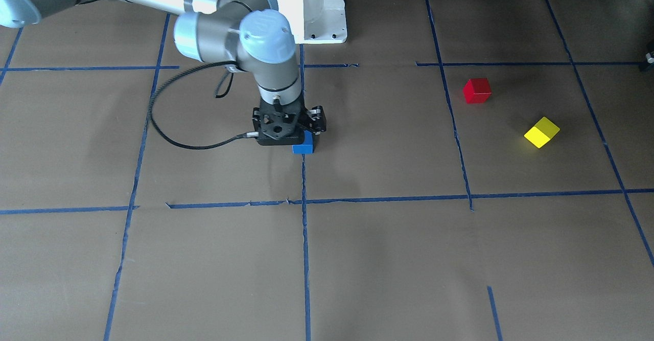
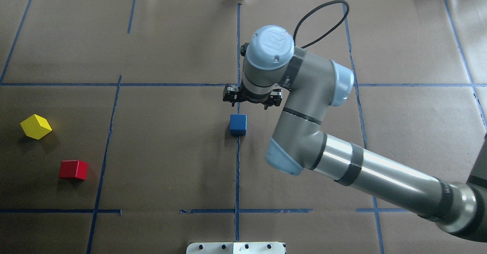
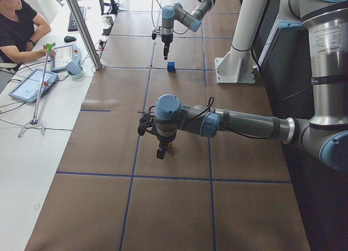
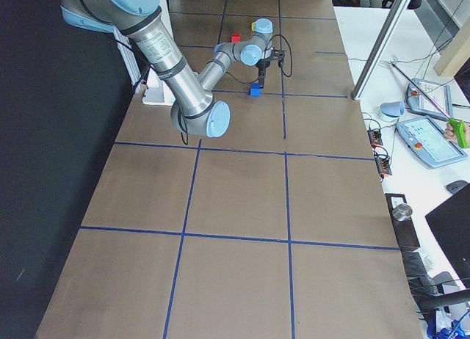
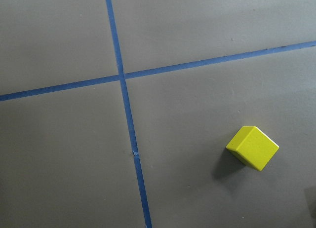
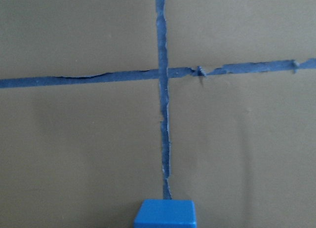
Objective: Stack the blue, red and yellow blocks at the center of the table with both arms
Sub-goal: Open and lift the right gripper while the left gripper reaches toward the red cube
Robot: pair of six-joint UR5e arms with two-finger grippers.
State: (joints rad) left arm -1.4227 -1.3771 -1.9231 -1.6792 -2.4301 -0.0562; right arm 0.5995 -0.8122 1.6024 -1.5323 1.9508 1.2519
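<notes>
Blue block (image 2: 238, 125) sits alone at the middle of the overhead view, square on the vertical tape line (image 2: 237, 170) of the brown surface (image 2: 171, 151), with nothing stacked on it. The right hand (image 2: 253, 98) hangs just above and beyond it, apart from the block and holding nothing; its fingers are wide open. Red block (image 2: 73, 170) and yellow block (image 2: 35, 126) lie near each other at the far left of the overhead view, well apart from the centre, the yellow one turned diagonal to the tape. The left hand (image 3: 161, 152) hovers above the surface in the left side view, its opening unclear; its wrist camera shows the yellow block at lower right. The base block seems placed, and fetching the next block is the step in hand. That calls for the left hand to line up with a block's faces and lower over it, while the right arm clears the centre
</notes>
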